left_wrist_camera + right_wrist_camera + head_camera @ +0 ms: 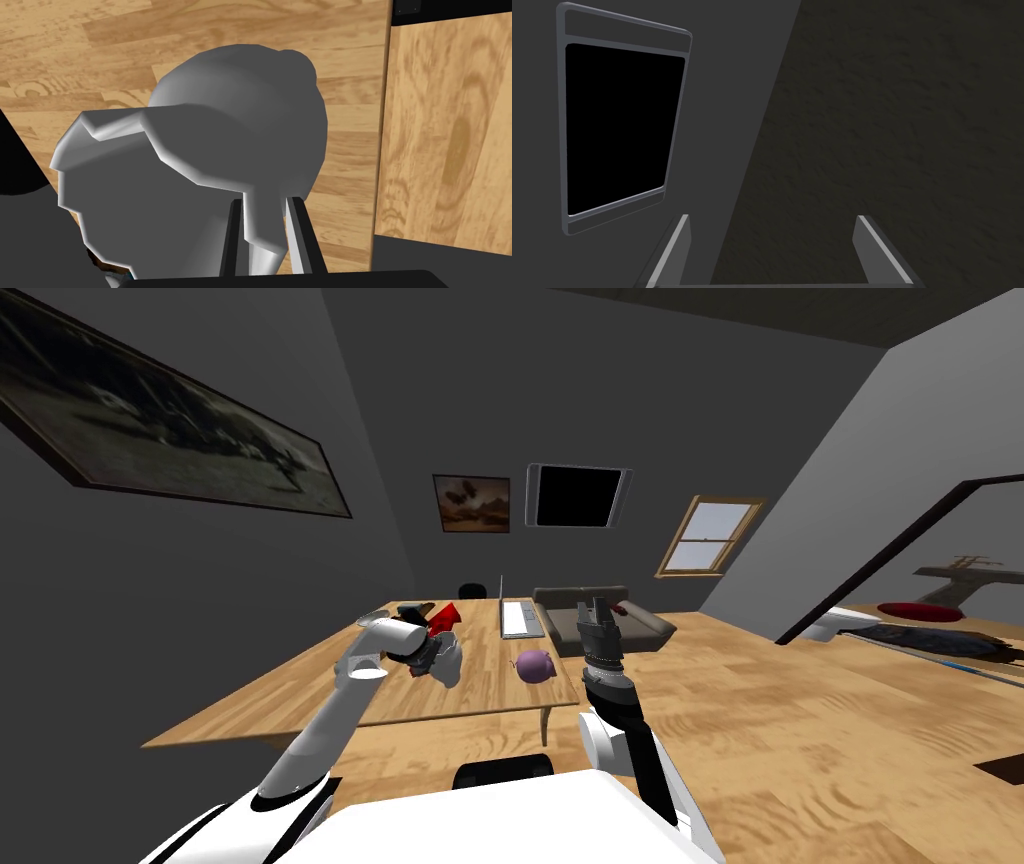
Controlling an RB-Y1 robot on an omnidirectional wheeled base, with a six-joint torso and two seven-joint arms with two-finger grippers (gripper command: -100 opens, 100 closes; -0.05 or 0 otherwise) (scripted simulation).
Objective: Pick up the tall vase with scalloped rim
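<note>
The grey vase with a scalloped rim (pixel 240 115) lies tilted close before my left hand, its wavy rim turned toward the camera. My left gripper (pixel 266 202) is shut on a lobe of that rim, one finger on each side. In the head view the left gripper (pixel 428 656) holds the vase (pixel 450 661) over the middle of the wooden table (pixel 300 688); whether the vase touches the tabletop I cannot tell. My right gripper (pixel 596 608) is raised to the right of the table, and its wrist view shows the right gripper (pixel 772 217) open with nothing between its fingers.
On the table lie a purple round object (pixel 535 666), a red object (pixel 444 615) and an open laptop (pixel 520 618). A dark sofa (pixel 610 623) stands behind the table. Wooden floor stretches to the right.
</note>
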